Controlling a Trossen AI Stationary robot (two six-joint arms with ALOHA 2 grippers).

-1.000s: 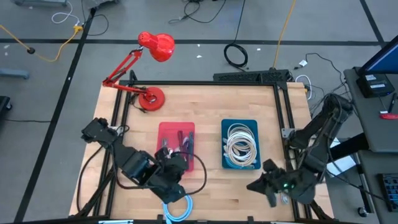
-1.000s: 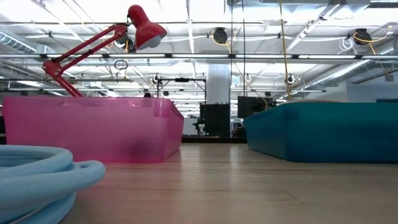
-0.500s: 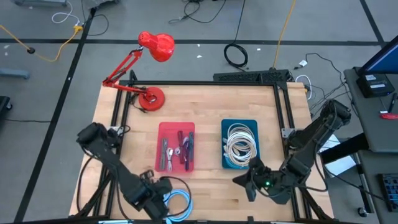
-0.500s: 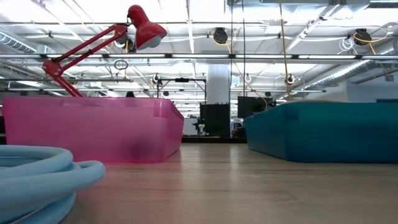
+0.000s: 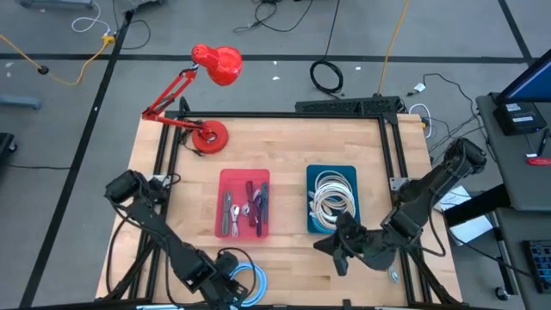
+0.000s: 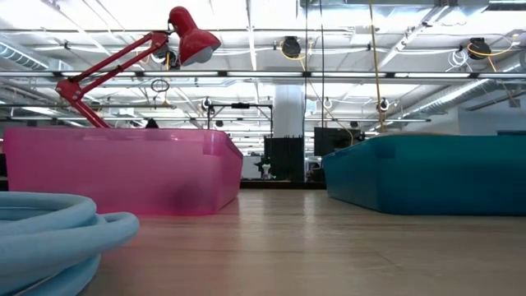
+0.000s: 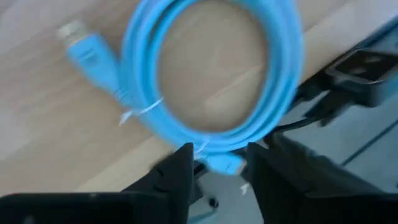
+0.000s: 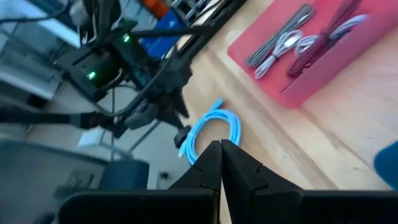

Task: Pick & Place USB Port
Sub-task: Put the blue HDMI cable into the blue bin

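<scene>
Left tool (image 7: 214, 163) hangs over the blue cable (image 5: 247, 282) coiled at the near edge of the bench (image 5: 284, 142), its fingers apart and holding nothing. Next I should lower it around the coil and squeeze. Farther back sit the pink tray (image 5: 244, 203) and teal tray (image 5: 332, 200). My right tool (image 8: 221, 157) is pinched shut, waiting near the teal tray.

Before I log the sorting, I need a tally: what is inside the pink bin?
The pink bin holds several loose cables: grey or silver ones and dark red ones, lying lengthwise. Where they overlap, an exact count and anything underneath cannot be seen. In the low view its tinted wall hides them.
</scene>
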